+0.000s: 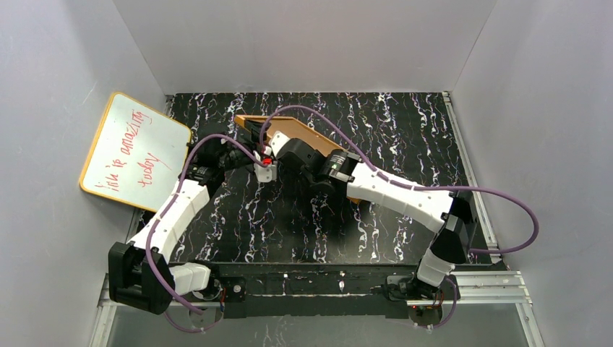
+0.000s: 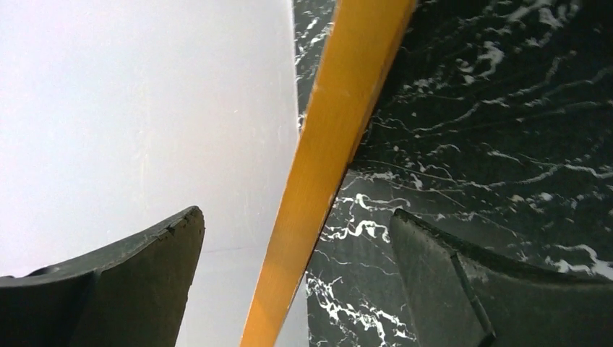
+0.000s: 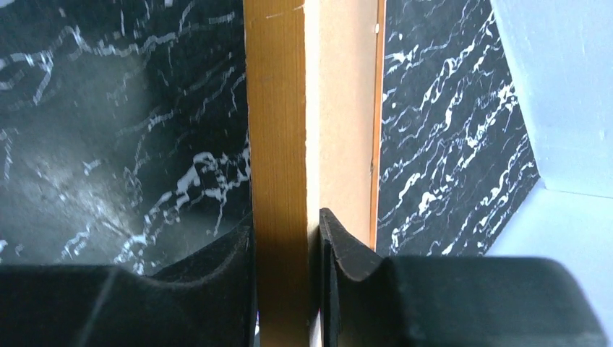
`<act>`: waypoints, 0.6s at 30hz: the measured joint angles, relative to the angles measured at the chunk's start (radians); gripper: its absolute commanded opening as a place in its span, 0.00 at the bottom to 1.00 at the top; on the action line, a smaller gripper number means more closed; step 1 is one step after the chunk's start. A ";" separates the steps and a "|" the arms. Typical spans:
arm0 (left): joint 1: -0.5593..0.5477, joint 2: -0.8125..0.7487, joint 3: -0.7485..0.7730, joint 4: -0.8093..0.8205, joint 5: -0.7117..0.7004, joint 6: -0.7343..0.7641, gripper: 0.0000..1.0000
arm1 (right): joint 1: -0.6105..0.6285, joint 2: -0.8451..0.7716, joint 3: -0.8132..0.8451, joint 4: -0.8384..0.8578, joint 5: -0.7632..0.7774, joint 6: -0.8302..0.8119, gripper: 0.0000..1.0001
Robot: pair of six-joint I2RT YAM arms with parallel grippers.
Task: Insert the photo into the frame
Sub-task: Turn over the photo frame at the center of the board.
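Observation:
The orange-brown wooden frame (image 1: 296,130) is held tilted above the marble table (image 1: 412,130), at its back centre. My right gripper (image 1: 273,148) is shut on the frame's edge; in the right wrist view both pads press the wooden border (image 3: 275,108), with the beige board back (image 3: 347,108) beside it. My left gripper (image 1: 254,160) is open at the frame's far left end. In the left wrist view the orange border (image 2: 340,108) runs between the spread fingers (image 2: 144,275) without touching them. A plain white surface (image 2: 144,108) lies left of it; I cannot tell whether it is the photo's back or the wall. The photo's printed side is hidden.
A yellow-edged whiteboard (image 1: 134,152) with red writing leans against the left wall. White walls close in the table on the left, back and right. Purple cables loop over both arms.

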 measured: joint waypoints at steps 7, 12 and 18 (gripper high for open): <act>0.026 0.031 0.116 0.125 -0.108 -0.378 0.98 | -0.050 0.118 0.278 -0.023 0.013 0.051 0.13; 0.090 0.183 0.412 0.100 -0.233 -0.739 0.98 | -0.126 0.228 0.575 -0.068 -0.054 0.141 0.12; 0.322 0.381 0.721 -0.027 -0.337 -1.130 0.98 | -0.307 0.240 0.616 -0.067 -0.418 0.351 0.12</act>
